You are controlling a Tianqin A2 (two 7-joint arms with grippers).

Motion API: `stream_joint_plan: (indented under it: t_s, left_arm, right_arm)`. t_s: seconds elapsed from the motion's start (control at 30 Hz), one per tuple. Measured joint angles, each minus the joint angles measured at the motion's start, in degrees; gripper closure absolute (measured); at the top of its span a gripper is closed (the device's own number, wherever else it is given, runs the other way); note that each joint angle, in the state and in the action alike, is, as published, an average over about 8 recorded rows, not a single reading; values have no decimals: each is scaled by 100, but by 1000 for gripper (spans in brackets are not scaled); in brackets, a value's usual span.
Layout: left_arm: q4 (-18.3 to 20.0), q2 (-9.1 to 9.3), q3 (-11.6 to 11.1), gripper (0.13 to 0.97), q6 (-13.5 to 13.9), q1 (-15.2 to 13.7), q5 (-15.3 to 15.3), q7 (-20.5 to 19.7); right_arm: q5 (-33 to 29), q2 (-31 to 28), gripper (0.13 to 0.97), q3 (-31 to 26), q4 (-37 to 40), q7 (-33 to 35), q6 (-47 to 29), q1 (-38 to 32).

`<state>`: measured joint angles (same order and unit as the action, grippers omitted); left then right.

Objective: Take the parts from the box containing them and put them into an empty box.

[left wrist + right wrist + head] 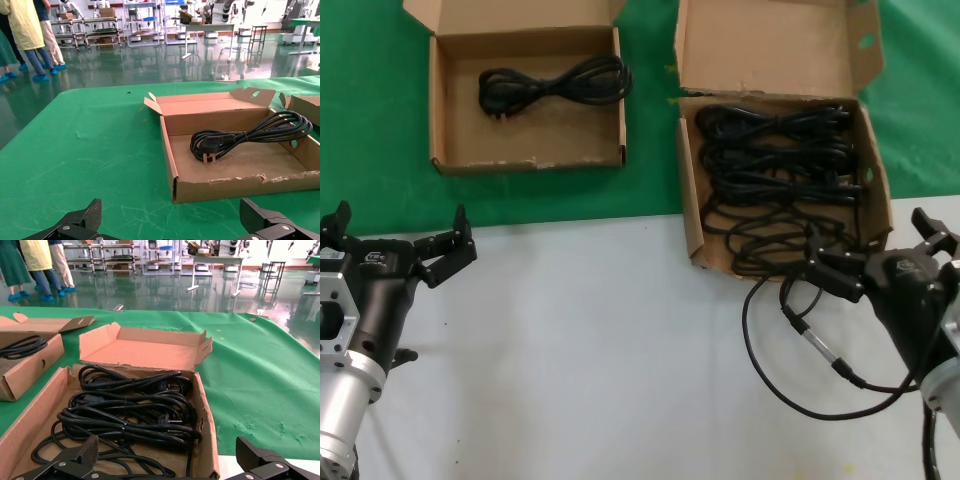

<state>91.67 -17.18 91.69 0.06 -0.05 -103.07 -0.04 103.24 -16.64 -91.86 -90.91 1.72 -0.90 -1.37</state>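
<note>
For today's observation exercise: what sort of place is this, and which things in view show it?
Probably a robotics lab or test hall: shiny green floor, wheeled equipment racks, other robots and people in blue shoe covers beyond the green-covered table.

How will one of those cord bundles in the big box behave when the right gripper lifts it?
Probably floppy: the cords lie in loose loops, so ends would likely sag. They overlap in the bigger box, so a neighbour may drag along. The right gripper is open at the near wall.
</note>
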Motion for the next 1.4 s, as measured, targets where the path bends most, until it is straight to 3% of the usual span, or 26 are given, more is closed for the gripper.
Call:
stream_joint_plan:
  t_s: [1.4]
  left_arm:
    - [0, 0, 0, 132, 0, 0, 0, 0]
  right_arm:
    - [0, 0, 129, 0, 0, 0, 0, 0]
